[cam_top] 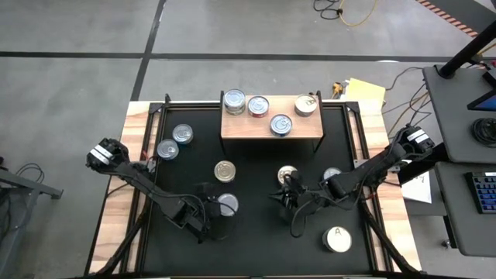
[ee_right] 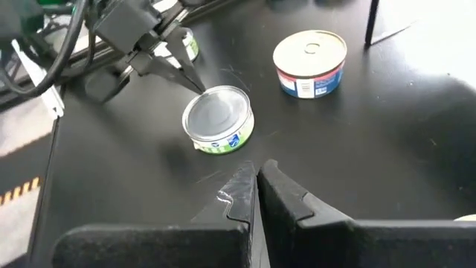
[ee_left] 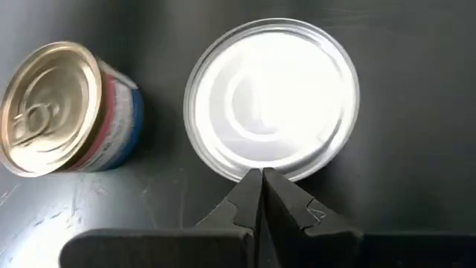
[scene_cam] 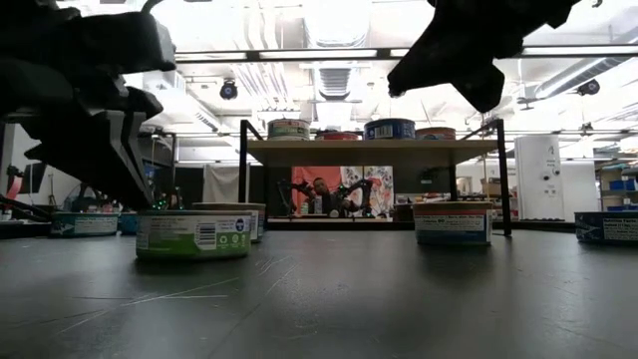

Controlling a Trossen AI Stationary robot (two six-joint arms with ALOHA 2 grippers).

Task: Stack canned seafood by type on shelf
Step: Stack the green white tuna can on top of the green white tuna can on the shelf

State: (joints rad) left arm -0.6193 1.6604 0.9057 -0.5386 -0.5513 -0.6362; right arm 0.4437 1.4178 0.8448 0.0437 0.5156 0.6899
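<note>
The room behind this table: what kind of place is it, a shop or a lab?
Most likely a robotics lab or workshop, not a shop. Bare ceiling ducts and strip lights hang overhead, cables trail across a grey floor, and a side desk holds a keyboard. The wooden shelf with tins looks like a test setup.

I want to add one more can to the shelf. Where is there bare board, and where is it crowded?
On the shelf, the front left corner is bare, bordered by the silver-topped can behind and the blue-rimmed can to the right. The front right corner, below the gold-topped can, is also bare. The back edge is crowded, with the red-rimmed can in the row.
</note>
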